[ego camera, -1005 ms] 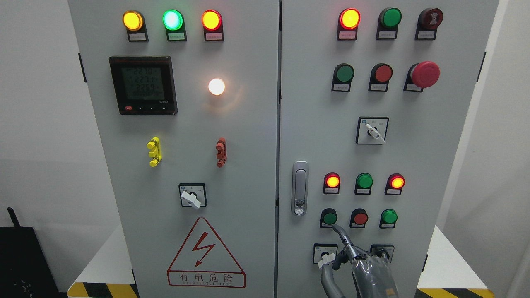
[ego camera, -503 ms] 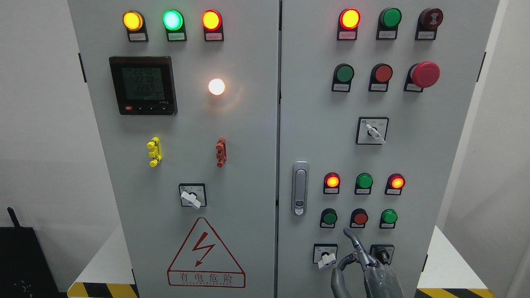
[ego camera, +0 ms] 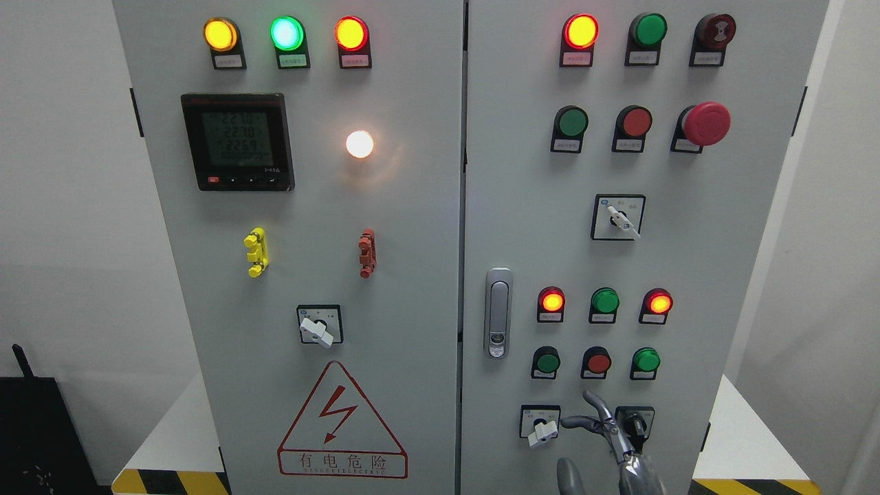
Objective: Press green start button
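Green start button (ego camera: 547,361) clear above robot hand (ego camera: 605,430)

Right hand (ego camera: 608,440) has dropped away from green button (ego camera: 547,361)

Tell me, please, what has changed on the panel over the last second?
The right robot hand has drawn back down and to the right from the lower-left green button, which its fingertip touched a second ago; it now sits low between the two bottom selector switches, fingers loosely spread, holding nothing. Lamps and switches look unchanged.
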Motion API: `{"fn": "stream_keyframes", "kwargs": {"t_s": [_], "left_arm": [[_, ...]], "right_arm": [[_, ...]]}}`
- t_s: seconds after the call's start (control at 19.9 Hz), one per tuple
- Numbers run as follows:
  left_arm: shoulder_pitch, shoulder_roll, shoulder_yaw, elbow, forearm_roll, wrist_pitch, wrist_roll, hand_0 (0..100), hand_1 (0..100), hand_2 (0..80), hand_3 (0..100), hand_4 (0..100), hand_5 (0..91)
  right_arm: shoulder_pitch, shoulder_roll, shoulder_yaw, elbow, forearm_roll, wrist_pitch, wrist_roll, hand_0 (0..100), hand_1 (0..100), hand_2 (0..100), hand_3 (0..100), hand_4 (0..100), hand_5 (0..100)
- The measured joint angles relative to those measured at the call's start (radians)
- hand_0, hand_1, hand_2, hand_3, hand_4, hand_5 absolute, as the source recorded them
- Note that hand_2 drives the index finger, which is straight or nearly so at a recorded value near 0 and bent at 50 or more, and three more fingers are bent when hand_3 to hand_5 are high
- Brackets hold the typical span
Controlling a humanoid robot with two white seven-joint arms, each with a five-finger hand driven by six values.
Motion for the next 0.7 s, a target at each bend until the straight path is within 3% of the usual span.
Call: {"fn": "stream_keyframes", "kwargs": {"t_s": [0.35, 0.7], "left_arm": [[0.0, 0.0, 0.0, 0.0, 0.0, 0.0, 0.0, 12, 56, 0.0, 0, 0, 0.0], [0.0, 0.0, 0.0, 0.0, 0.0, 0.0, 0.0, 12, 56, 0.0, 0, 0, 0.0]], "right_arm": [[0.031, 0.0, 0.025, -0.038, -0.138, 0.026, 0.028, 35, 16, 0, 0, 0, 0], [0.057, 0.0, 0.044, -0.068, -0.237, 0.035, 0.056, 31, 14, 0, 0, 0, 0]]}}
